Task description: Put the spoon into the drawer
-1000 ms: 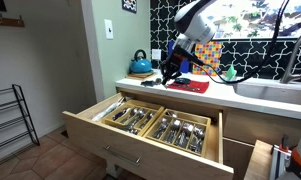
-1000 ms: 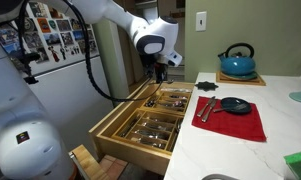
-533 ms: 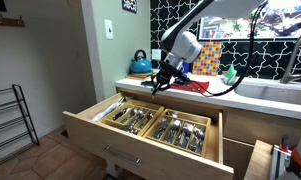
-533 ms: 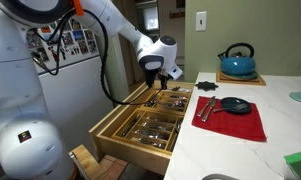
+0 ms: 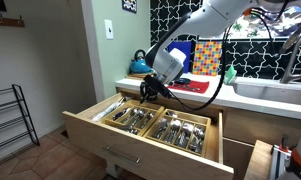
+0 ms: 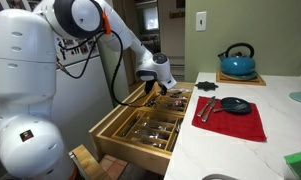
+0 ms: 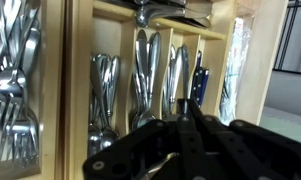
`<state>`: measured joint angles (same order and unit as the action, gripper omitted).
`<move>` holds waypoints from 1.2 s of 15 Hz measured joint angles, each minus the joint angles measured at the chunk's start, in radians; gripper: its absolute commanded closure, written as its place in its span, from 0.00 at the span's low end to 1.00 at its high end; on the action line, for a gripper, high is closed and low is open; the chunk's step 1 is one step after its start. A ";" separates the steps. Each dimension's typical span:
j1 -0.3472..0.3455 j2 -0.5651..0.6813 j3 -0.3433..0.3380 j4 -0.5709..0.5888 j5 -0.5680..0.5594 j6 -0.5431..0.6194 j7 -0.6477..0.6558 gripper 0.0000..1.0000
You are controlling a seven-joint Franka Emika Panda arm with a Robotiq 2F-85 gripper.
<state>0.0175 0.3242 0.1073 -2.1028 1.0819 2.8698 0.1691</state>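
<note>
The light-wood drawer (image 5: 90, 125) stands pulled out below the counter, and it also shows in the other exterior view (image 6: 110, 135). Its wooden compartments hold several pieces of cutlery (image 7: 102, 90). My gripper (image 5: 150, 90) hangs low over the drawer's back compartments, near the counter edge, as the second exterior view (image 6: 158, 90) also shows. In the wrist view the black fingers (image 7: 185, 105) are pressed together, pointing down at the rows of spoons and forks. The spoon seems pinched between them, but the fingers hide almost all of it.
On the counter, a red mat (image 6: 230, 120) holds a small black pan (image 6: 233, 104). A blue kettle (image 6: 237, 61) stands behind it. A sink (image 5: 275, 92) is at the counter's end. A blue-handled knife (image 7: 196, 75) lies in a narrow compartment. A rack (image 5: 10, 120) stands on the floor.
My gripper has moved down and along above the open drawer. It now sits close above the compartments. The fingers stay shut.
</note>
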 measured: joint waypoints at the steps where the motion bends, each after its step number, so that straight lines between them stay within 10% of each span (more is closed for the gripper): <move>1: -0.003 0.026 0.013 0.020 0.042 0.014 -0.027 0.99; 18: -0.019 0.144 0.022 0.110 0.125 0.040 -0.057 0.99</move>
<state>-0.0011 0.4681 0.1289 -1.9926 1.2070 2.9096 0.1121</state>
